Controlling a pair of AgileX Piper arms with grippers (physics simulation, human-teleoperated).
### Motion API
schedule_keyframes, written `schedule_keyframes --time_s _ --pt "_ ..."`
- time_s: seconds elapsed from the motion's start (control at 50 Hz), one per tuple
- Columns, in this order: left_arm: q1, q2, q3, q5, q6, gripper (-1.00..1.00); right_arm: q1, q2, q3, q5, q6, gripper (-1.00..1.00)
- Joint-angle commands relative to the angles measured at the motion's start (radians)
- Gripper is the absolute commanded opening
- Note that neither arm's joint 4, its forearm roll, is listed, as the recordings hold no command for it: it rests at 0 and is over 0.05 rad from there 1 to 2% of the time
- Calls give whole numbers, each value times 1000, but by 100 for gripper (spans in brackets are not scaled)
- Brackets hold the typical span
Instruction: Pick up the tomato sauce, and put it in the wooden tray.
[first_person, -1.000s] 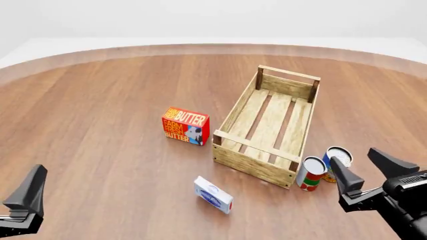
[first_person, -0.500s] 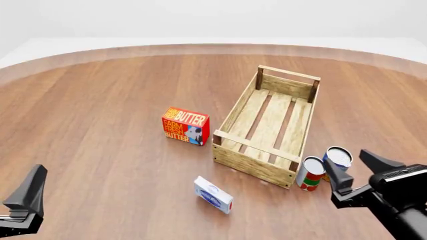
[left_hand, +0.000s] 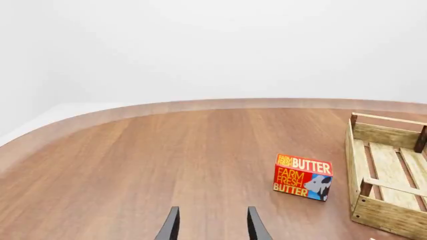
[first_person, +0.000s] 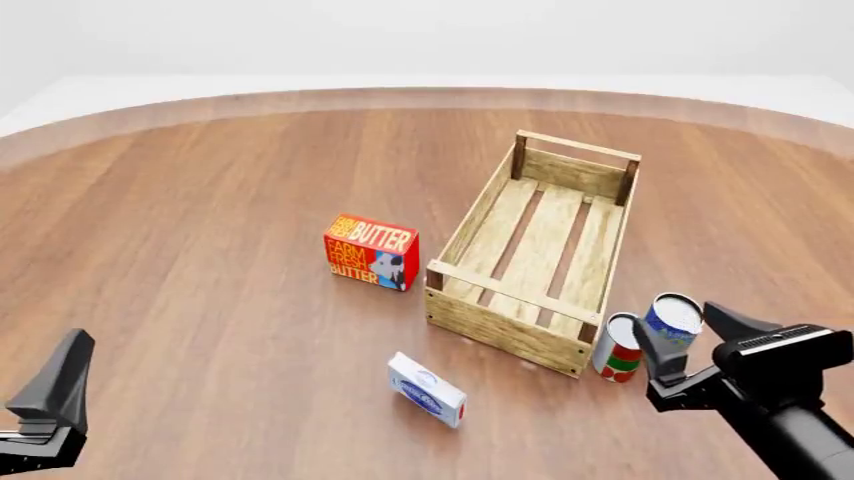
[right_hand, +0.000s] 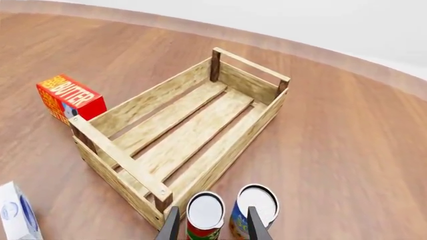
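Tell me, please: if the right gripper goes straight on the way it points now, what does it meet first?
Most likely the tomato sauce, standing between the right gripper's open fingertips; depth is uncertain.

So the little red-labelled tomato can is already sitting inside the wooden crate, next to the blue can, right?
Not quite. The tomato sauce stands on the table just outside the wooden tray, beside the blue can, as the front view shows.

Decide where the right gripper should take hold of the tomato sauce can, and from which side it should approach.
Grip the tomato sauce round its upright label, coming from above and the near side. The wooden tray stands at its left and the blue can at its right, leaving little room, so the right gripper must straddle it alone.
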Motion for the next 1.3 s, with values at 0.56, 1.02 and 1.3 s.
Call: schedule_keyframes --time_s 0.56,1.02,1.3 --pt "0 0 0 0 0 100 36 273 -3 -172 1 100" --pt "0 0 0 0 0 100 31 362 -6 -223 -1 100" --pt "0 0 0 0 0 100 27 414 -22 -247 -7 100"
